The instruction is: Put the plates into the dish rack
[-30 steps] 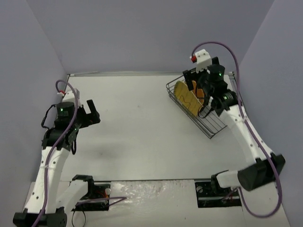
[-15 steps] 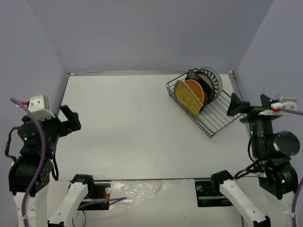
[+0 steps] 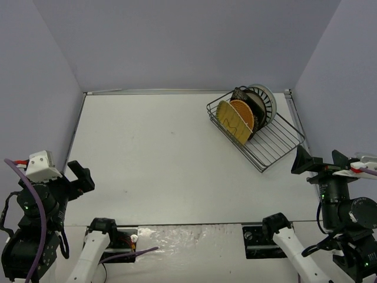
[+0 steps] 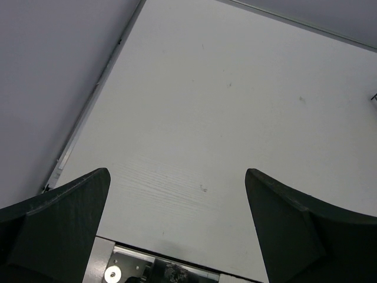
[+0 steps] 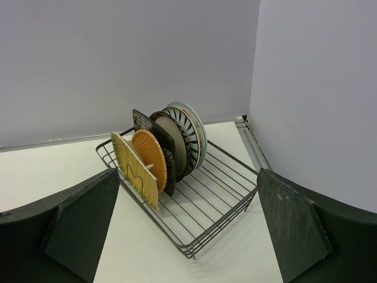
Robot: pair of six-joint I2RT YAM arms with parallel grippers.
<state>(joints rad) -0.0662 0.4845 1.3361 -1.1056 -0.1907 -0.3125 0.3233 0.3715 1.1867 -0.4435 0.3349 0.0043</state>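
The dark wire dish rack [image 3: 277, 141] [image 5: 218, 206] stands at the table's far right. Plates stand on edge in its far-left end. From the front they are the yellow square plate [image 5: 132, 168] [image 3: 227, 121], the orange round plate [image 5: 149, 156] [image 3: 241, 114], the black floral square plate [image 5: 165, 147], a cream plate [image 5: 175, 141], the black-striped plate [image 5: 189, 132] and a white plate [image 5: 200, 127] behind it. My left gripper [image 3: 70, 177] [image 4: 177, 188] is open and empty at the near left. My right gripper [image 3: 318, 160] [image 5: 188, 188] is open and empty, near the rack's near-right corner.
Grey walls close the table on the left, back and right. A metal rail [image 3: 182, 91] runs along the back edge. The rack's near-right half holds no plates. The arm bases [image 3: 106, 236] sit at the near edge.
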